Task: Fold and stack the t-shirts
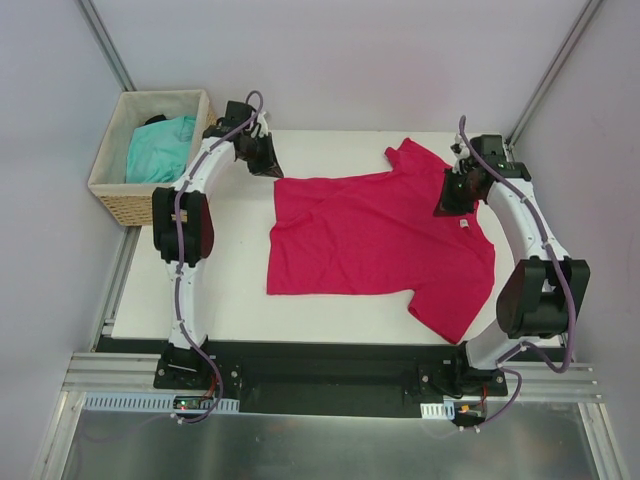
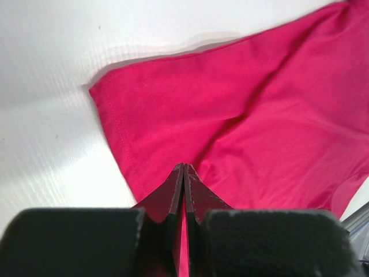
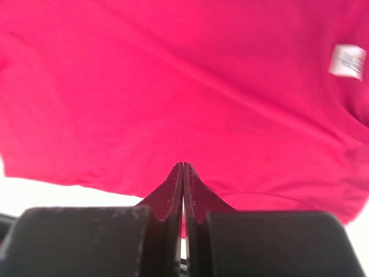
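Observation:
The crimson-pink t-shirt (image 1: 370, 235) lies spread out on the white table (image 1: 230, 290), one sleeve pointing to the far side and one toward the near right edge. Its small white neck label (image 1: 465, 224) (image 3: 347, 62) shows at the right. My left gripper (image 1: 270, 168) (image 2: 183, 165) is shut above the shirt's far-left corner (image 2: 259, 115), with no fabric seen between its tips. My right gripper (image 1: 443, 208) (image 3: 182, 164) is also shut, over the shirt (image 3: 173, 86) beside the collar. The turquoise t-shirt (image 1: 160, 148) sits crumpled in the basket.
A woven wicker basket (image 1: 105, 185) stands at the table's far-left corner, just left of my left arm. Grey walls with metal frame posts close in the table. Both arm bases are bolted to the black rail along the near edge.

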Controlling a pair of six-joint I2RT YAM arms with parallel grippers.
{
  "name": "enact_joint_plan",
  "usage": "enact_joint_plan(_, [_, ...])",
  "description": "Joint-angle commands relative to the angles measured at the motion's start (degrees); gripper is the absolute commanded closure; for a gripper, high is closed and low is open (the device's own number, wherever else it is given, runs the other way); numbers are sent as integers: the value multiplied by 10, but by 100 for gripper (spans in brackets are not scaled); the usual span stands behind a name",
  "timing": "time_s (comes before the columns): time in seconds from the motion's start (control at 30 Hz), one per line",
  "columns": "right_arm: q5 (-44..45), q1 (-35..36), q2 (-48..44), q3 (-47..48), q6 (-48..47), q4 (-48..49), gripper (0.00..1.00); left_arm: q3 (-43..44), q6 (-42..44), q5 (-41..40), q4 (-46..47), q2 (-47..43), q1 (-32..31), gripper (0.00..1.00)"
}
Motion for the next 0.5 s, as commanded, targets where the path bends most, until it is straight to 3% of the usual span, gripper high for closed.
enact_joint_plan(0.0, [-80, 20, 22, 48, -4, -22, 99, 21, -15, 16, -17, 21, -3, 100])
enact_joint_plan(0.23, [-106, 37, 45, 83, -17, -37, 99, 6, -19, -5, -18, 47, -8, 100])
enact_joint_plan(0.47, [-126, 38, 34, 82, -23, -33, 99, 46, -24, -33, -18, 88, -9, 100])
